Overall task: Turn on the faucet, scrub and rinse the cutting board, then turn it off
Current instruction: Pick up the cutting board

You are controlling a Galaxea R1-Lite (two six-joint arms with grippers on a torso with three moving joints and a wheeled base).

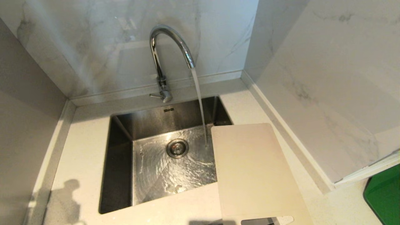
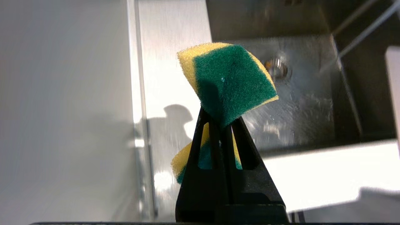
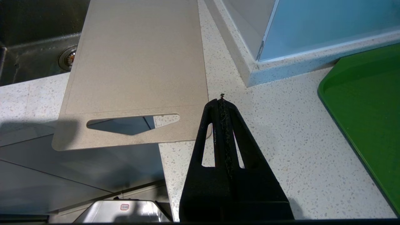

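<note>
your faucet (image 1: 168, 56) stands at 12 o'clock behind the sink (image 1: 118, 162), its arched spout curving toward 1 o'clock, and water (image 1: 200, 106) is running from it into the basin just beside the cutting board's far left corner. the small lever at its base points toward 9 o'clock. the cutting board (image 1: 253, 168) lies flat at 3 o'clock of the drain (image 1: 177, 148), its left side over the sink's right side and the rest on the counter (image 1: 81, 156). its long axis runs from 12 to 6 o'clock, tilted slightly, with the slot handle at the near end, hanging past the counter edge. your left gripper (image 2: 223, 125) is pinching a yellow and green sponge (image 2: 231, 81), above the counter left of the sink. your right gripper (image 3: 222, 101) is pressed together on nothing, just beside the board's near right corner. a green tray (image 1: 384, 197) sits at 4 o'clock.
</note>
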